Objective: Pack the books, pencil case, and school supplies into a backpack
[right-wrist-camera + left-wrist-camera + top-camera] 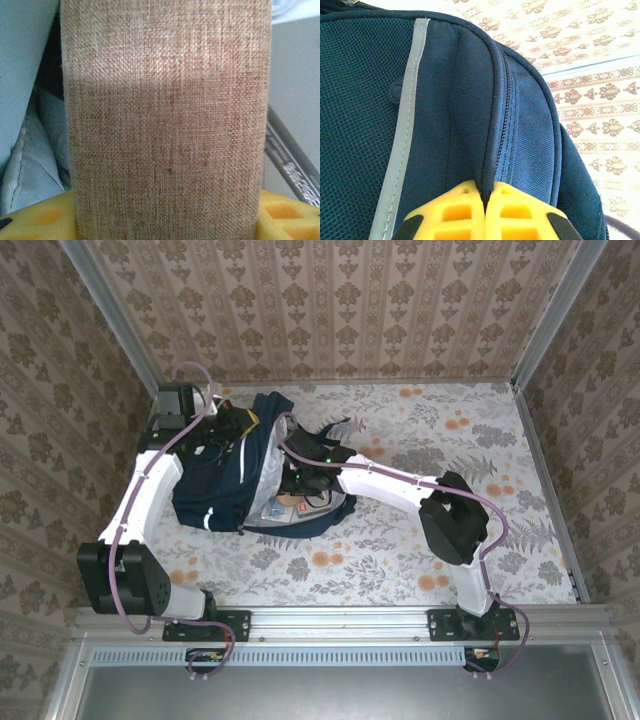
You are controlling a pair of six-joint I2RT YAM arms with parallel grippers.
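The navy backpack [212, 492] lies on the table's left half, its mouth facing right. My left gripper [232, 426] sits at its far end. In the left wrist view the left gripper [486, 189] is shut on a fold of the backpack [450, 95] beside the zipper, near a grey stripe [406, 130]. My right gripper [302, 480] reaches into the open mouth. Its yellow fingers [286, 214] are shut on a tan woven pencil case [167, 120], one on each side. Flat items [285, 508], one with a red patch, lie in the opening; I cannot tell whether they are books.
Patterned walls [340, 310] enclose the table on three sides. The floral table top [470, 450] is bare on the right half. A metal rail [340, 618] runs along the near edge. Pale lining [27, 170] and a silvery strip [292, 172] flank the case.
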